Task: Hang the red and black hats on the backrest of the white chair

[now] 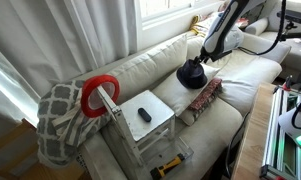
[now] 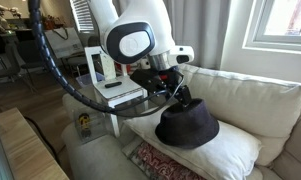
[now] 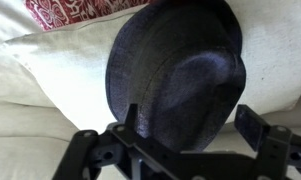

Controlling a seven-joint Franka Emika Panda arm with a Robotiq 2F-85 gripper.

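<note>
Plainly, the black hat (image 3: 180, 70) looked a light, soft thing of felt or cloth; its domed crown showed a dull sheen in the wrist view, so I judged it would give under pressure and weigh next to nothing on the arm; the brim seemed the stiffer part and the better place to take hold, since a pinch at its near edge would leave the hollow free to drop over the backrest (image 1: 108, 103); squeezing the crown would probably crush it and let the cloth slip. It lay with its crown facing the tool (image 3: 190, 120), on a pale cushion (image 2: 230, 155) of the cream sofa (image 1: 160, 60), in the upper right of an exterior view (image 1: 192, 73), just beside a dark-red patterned cushion (image 1: 203, 97). The tool hung close over it, jaws wide apart and holding nothing, both fingers above the top of the crown; whether either touched the cloth I could not tell. The cushion beneath was soft and would likely sink under a downward push, so the hat might tip or slide. A thin red ring (image 1: 98, 92) appeared already hung on the backrest of the white chair (image 1: 162, 120), left of centre, well apart from the black hat; a small dark object (image 1: 144, 114) lay on the seat; a grey patterned blanket (image 1: 55, 120) draped the sofa at far left; curtains (image 1: 50, 40) and a window (image 1: 175, 8) filled the top of the frame.
</note>
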